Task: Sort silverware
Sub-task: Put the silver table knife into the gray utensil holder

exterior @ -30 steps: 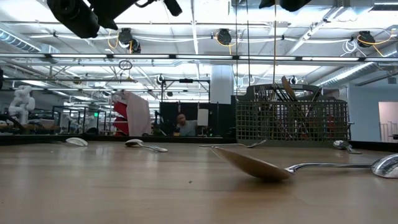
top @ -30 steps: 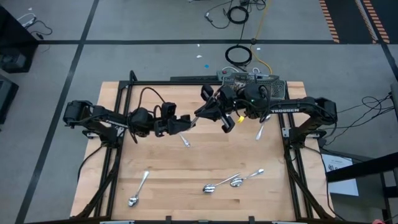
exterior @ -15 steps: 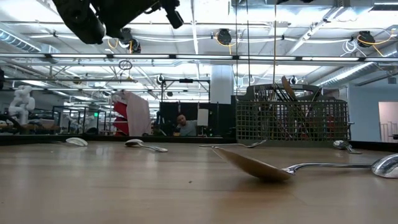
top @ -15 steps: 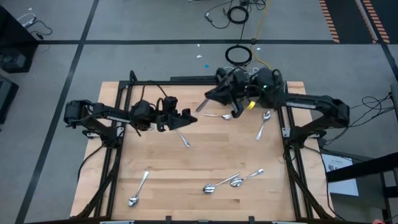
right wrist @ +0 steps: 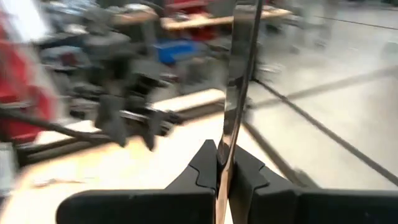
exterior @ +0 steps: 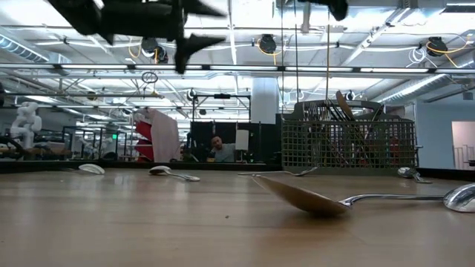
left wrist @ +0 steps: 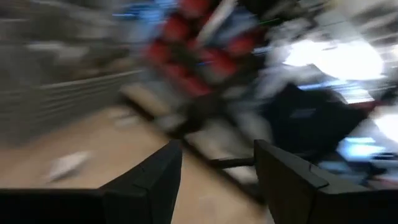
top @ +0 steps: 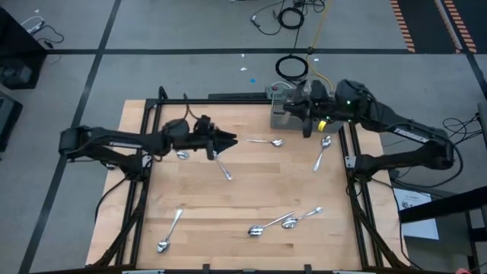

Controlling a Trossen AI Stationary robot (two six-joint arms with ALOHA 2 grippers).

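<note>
My right gripper point(right wrist: 222, 165) is shut on a long flat shiny piece of silverware point(right wrist: 239, 68). In the high view this gripper point(top: 307, 122) hangs beside the grey wire-mesh basket point(top: 291, 100) at the table's far right. My left gripper point(left wrist: 217, 180) is open and holds nothing. It hovers above the far-left middle of the table point(top: 227, 141) and shows at the top of the low view point(exterior: 200, 26). Loose silverware lies flat on the wood: a spoon point(top: 268, 141), a spoon point(top: 321, 152), a slim piece point(top: 224, 169) and a spoon point(top: 183, 154). My right gripper pinches the flat strip of the piece point(right wrist: 227, 140) between its two fingers. The piece runs along the fingers and sticks out well past their tips. It is lifted clear of the table. Which end of the piece is between the fingers is hidden by them.
The basket point(exterior: 347, 141) stands on the far edge and holds several upright pieces. More spoons lie near the front: one at the left point(top: 170, 230), two at the right point(top: 262, 227) point(top: 302, 217). A black frame rail point(top: 350, 164) runs along the right side. A person sits far behind point(exterior: 217, 148).
My right gripper has carried the shiny piece from above the table's far middle toward the right, over to the basket. My left gripper has kept roughly its place above the far-left middle and has turned, so that in the low view its fingers now point level.
</note>
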